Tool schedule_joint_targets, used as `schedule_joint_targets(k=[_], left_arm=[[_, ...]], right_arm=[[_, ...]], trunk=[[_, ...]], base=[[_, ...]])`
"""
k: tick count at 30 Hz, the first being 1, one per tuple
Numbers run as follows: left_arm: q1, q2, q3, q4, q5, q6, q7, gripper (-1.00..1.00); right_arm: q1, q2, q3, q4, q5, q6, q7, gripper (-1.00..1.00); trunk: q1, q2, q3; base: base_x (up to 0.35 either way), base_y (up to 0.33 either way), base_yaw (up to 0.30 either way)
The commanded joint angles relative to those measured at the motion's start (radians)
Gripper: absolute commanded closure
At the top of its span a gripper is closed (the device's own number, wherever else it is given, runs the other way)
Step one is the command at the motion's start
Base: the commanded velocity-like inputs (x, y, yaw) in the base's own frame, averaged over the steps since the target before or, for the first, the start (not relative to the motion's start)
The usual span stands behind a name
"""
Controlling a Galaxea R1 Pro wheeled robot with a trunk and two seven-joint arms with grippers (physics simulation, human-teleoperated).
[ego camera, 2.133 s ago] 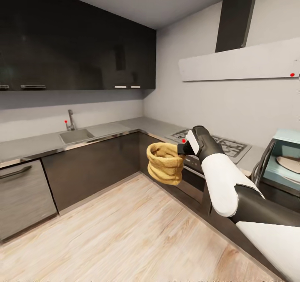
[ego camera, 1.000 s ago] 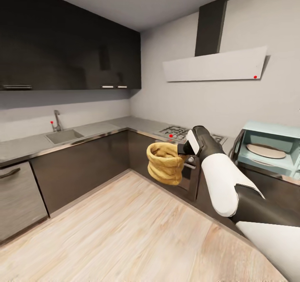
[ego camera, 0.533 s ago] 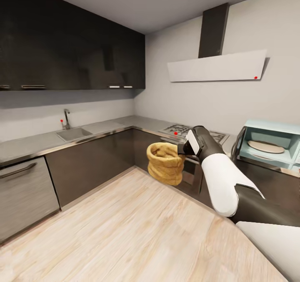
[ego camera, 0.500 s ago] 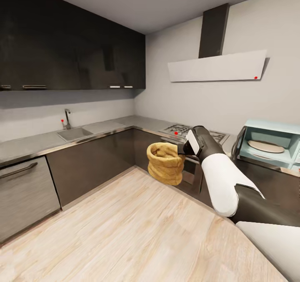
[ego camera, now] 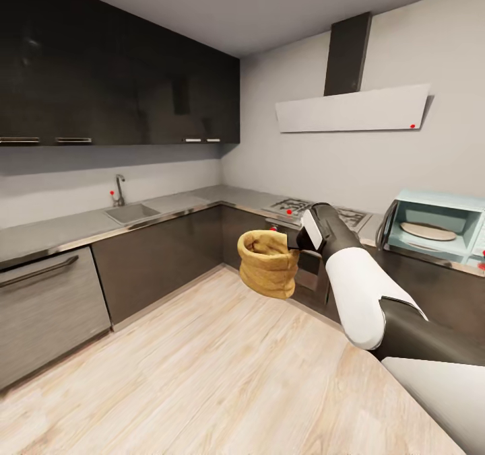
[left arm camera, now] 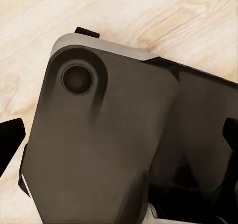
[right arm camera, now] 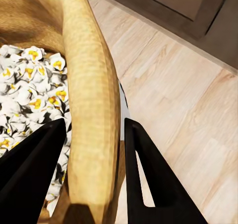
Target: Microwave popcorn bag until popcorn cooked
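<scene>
right gripper (ego camera: 294,241): clamped on the rolled rim of the popcorn bag (ego camera: 267,263), one finger inside, one outside
popcorn bag: held over the wood floor (ego camera: 202,367), well left of the microwave (ego camera: 434,231)
bag contents: white-yellow popped popcorn (right arm camera: 27,97), seen from the right wrist
microwave: door open, round plate (ego camera: 428,231) inside
left gripper: can't tell its state

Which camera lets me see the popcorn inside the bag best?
The right wrist view: it looks down past the rim of the popcorn bag, so the white and yellow popcorn shows. The head view shows the whole bag in the right gripper, held over the floor, but not its inside.
</scene>
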Motion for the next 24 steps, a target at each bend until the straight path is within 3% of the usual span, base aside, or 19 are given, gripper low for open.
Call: schedule_joint_targets(k=[1, 7, 24], left_arm=[[0.0, 0.0, 0.001, -0.001, 0.005, -0.002, -0.002, -1.0], [0.0, 0.0, 0.001, -0.001, 0.005, -0.002, -0.002, -1.0], [0.0, 0.0, 0.001, -0.001, 0.005, -0.002, -0.002, -1.0]], right_arm=[[-0.001, 0.002, -0.008, -0.001, 0.01, 0.003, 0.004, 1.0], [-0.001, 0.002, -0.008, 0.0, 0.01, 0.003, 0.002, 1.0], [-0.001, 0.002, -0.008, 0.002, 0.011, 0.003, 0.0, 1.0]], trunk=[[0.0, -0.001, -0.001], [0.0, -0.001, -0.001], [0.0, -0.001, -0.001]], base=[[-0.005, 0.001, 0.0], [-0.001, 0.0, -0.052], [0.0, 0.0, -0.243]])
